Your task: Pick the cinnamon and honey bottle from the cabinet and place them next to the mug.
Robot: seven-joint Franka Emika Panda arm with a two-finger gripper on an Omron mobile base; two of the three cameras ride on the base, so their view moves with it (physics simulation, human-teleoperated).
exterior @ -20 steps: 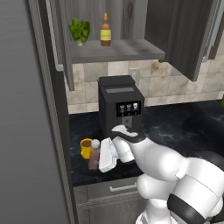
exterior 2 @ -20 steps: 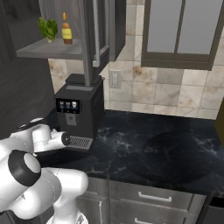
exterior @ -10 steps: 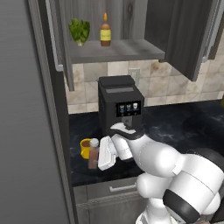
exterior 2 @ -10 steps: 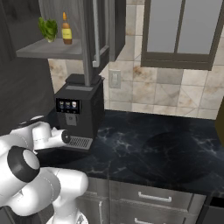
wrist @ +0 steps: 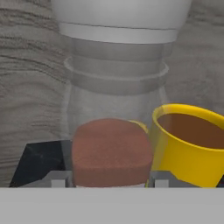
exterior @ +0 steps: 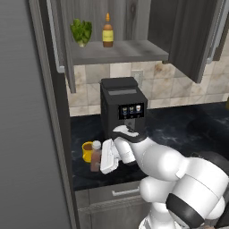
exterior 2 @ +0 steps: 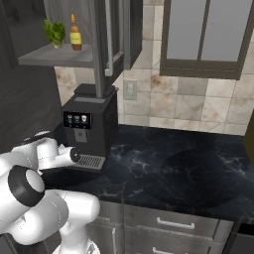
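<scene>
Jaws of the gripper (wrist: 105,180) sit on both sides of the cinnamon (exterior: 95,156) jar, holding it upright; the yellow mug (exterior: 87,151) of brown drink stands just beside it on the dark marble counter (exterior: 188,129); a black coffee machine (exterior: 121,105) stands close behind; up in the open cabinet (exterior: 120,51), the honey bottle (exterior: 107,32) waits beside a green plant (exterior: 82,32); pale tiles (exterior 2: 163,104) cover the wall.

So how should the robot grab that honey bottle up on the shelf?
Best guess: around the honey bottle's wide lower body, below the narrow neck, coming straight in from the open front of the cabinet. It stands upright, with the leafy green plant close beside it, so keep the fingers clear of that side.
</scene>
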